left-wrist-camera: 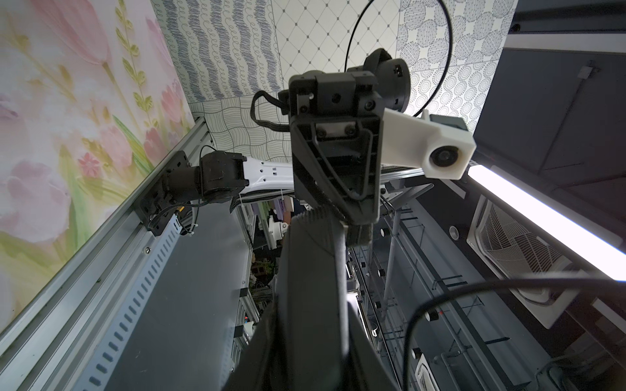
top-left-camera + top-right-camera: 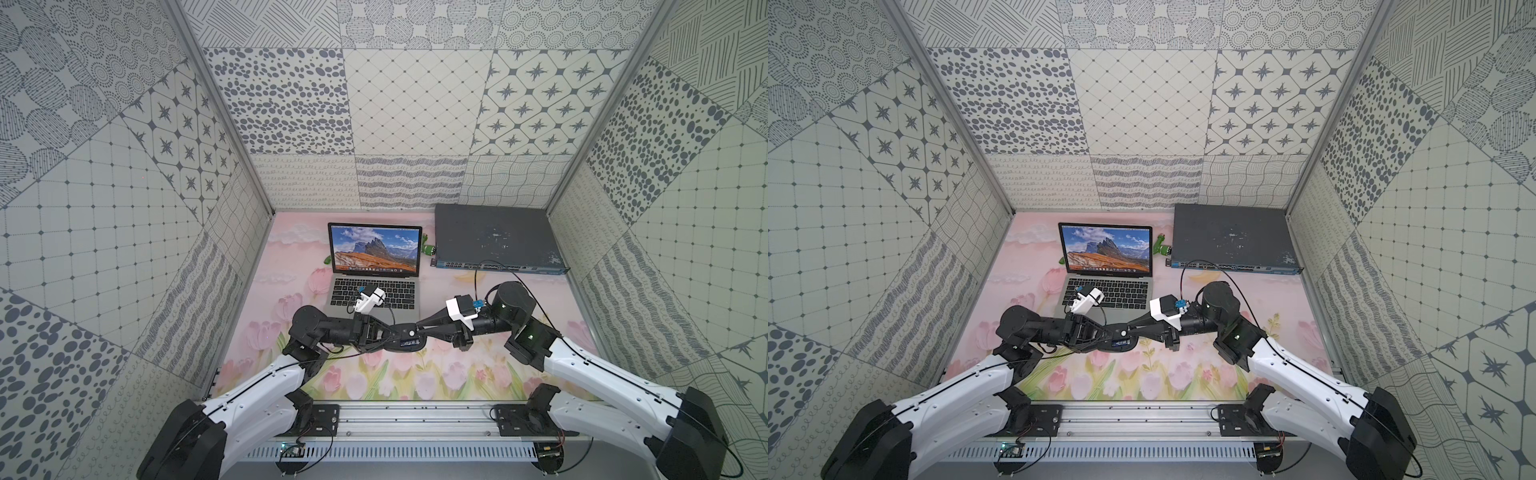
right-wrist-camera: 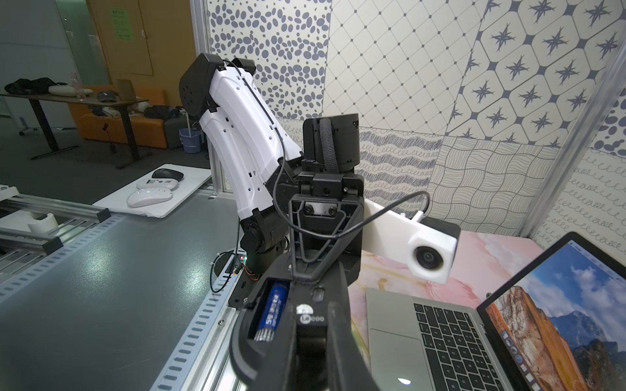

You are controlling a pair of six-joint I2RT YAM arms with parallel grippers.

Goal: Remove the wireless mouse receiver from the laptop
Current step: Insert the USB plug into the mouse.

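Note:
The open silver-grey laptop [image 2: 374, 305] [image 2: 1106, 305] [image 3: 396, 325] stands at the back of the mat, screen lit. In front of it, above the mat, my two grippers meet tip to tip. My left gripper [image 2: 388, 332] [image 2: 1100, 332] [image 1: 311, 359] is shut on a black mouse [image 2: 405, 340] [image 2: 1119, 341] [image 1: 313, 270] [image 3: 250, 342], whose open bay shows a blue battery [image 3: 272, 311]. My right gripper [image 2: 419, 330] [image 2: 1131, 330] [image 3: 311, 326] is shut on the mouse's black battery cover, held against the mouse.
A dark grey network switch [image 2: 494, 237] [image 2: 1229, 237] lies at the back right, with my right arm's black cable [image 2: 498, 266] looping up in front of it. A green object [image 2: 428, 248] sits behind the laptop. Patterned walls close three sides; a metal rail [image 2: 407, 415] runs along the front.

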